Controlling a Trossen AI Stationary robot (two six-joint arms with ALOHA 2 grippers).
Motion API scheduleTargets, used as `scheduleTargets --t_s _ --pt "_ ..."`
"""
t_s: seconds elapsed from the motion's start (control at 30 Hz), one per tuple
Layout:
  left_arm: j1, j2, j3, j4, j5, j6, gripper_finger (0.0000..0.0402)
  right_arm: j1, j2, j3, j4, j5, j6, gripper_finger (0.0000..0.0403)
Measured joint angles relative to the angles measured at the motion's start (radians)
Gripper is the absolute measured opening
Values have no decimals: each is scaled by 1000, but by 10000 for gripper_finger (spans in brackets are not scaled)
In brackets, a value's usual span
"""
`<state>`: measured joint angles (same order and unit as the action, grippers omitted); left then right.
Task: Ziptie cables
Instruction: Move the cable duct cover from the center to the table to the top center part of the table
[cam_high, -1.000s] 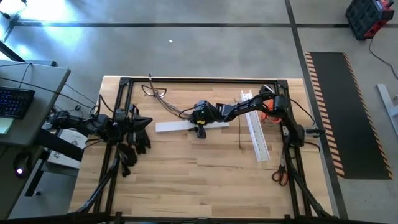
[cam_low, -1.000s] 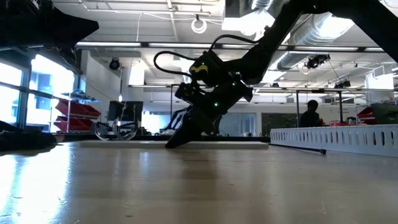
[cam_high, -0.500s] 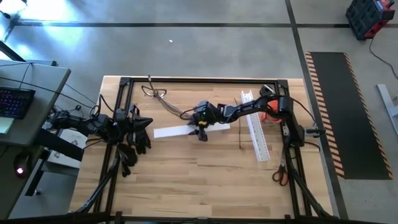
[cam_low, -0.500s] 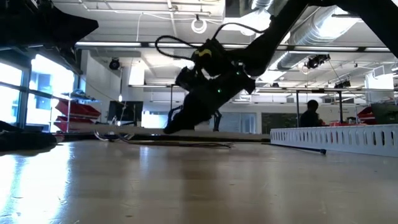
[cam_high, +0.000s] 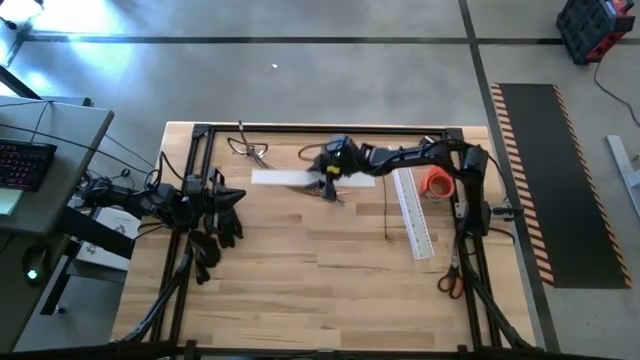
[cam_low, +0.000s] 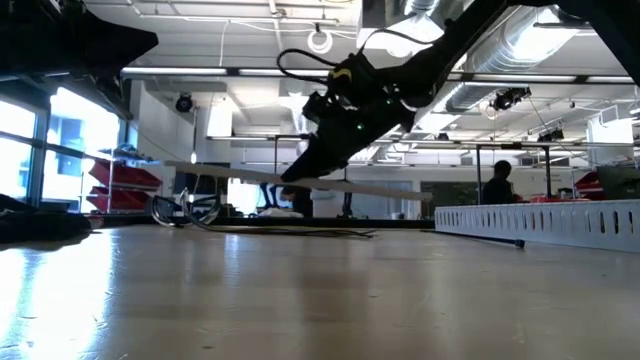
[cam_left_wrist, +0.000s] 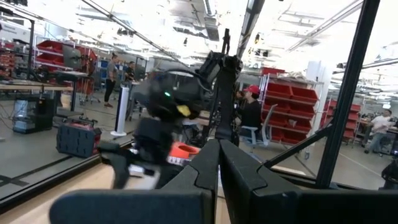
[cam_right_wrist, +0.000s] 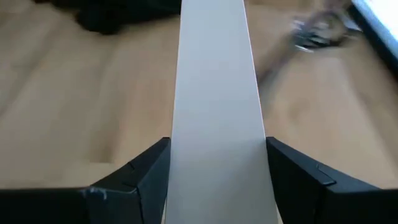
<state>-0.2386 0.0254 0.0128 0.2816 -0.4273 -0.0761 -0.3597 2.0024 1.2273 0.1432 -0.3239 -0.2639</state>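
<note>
Clamped from both sides on a flat white strip (cam_right_wrist: 216, 112), the right gripper (cam_high: 330, 178) holds it clear of the table (cam_high: 300, 290) near the far edge, and the low view shows the strip (cam_low: 300, 180) hanging in the air, slightly tilted. From above, the strip (cam_high: 285, 177) runs sideways from the gripper towards the left. The cables (cam_high: 262, 158) lie on the table by the far left corner, their thin strands trailing towards the right gripper. The ziptie (cam_high: 387, 215) lies straight on the wood just beside the long white slotted channel (cam_high: 414, 215), well apart from the cables. An orange roll (cam_high: 438, 183) sits near the channel's far end and scissors (cam_high: 450, 278) lie at the right edge. The left gripper (cam_high: 228, 212) waits at the left side of the table, its two fingers (cam_left_wrist: 245, 171) pressed together with nothing between them
</note>
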Motion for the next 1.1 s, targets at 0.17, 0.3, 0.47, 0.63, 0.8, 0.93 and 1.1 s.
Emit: scheduleTargets --t_s 0.17,0.3,0.47,0.63,0.8,0.93,1.1 --pt "0 0 0 1 1 0 0 -85 6 1 -72 80 -52 206" --pt "0 0 0 2 1 0 0 -142 12 1 -159 119 -79 206" --pt "0 0 0 3 1 0 0 -180 14 1 -178 125 -110 206" --pt "0 0 0 5 1 0 0 -177 14 1 -137 111 -161 206" --pt "0 0 0 8 1 0 0 -171 14 1 -116 111 -177 206" --pt "0 0 0 7 2 0 0 -171 14 1 -117 111 -191 216" --pt "0 0 0 7 3 0 0 -171 14 1 -101 121 -196 305"
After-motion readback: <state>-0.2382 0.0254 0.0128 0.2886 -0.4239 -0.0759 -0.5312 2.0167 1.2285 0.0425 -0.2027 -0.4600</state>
